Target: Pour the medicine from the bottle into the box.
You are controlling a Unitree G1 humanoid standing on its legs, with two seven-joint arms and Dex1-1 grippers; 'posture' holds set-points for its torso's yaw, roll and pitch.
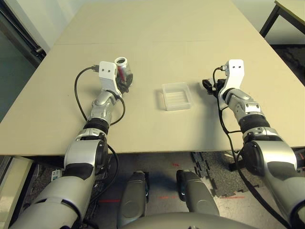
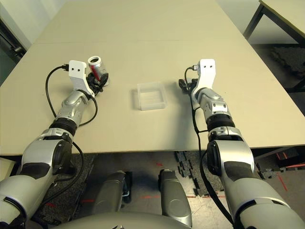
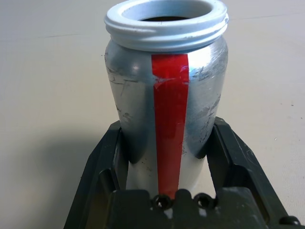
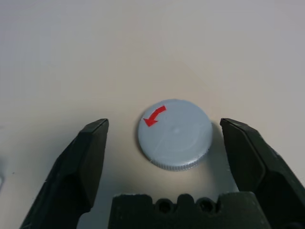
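Small silver-grey metal bottle (image 3: 167,109) with red stripe, uncapped, upright, clamped in left gripper (image 1: 125,82) jaws; clear ribbed plastic box (image 1: 177,96) on beige worktop (image 1: 157,38) at its 3 o'clock; right gripper (image 4: 167,157) jaws wide astride grey cap (image 4: 175,134).

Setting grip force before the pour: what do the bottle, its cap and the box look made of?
Bottle: probably brushed metal, silvery with fine scratches, a glossy red strip down it, and a white threaded plastic-looking neck. Cap: likely matte grey plastic with a knurled edge and red arrow. Box: clear thin plastic; the table shows through it.
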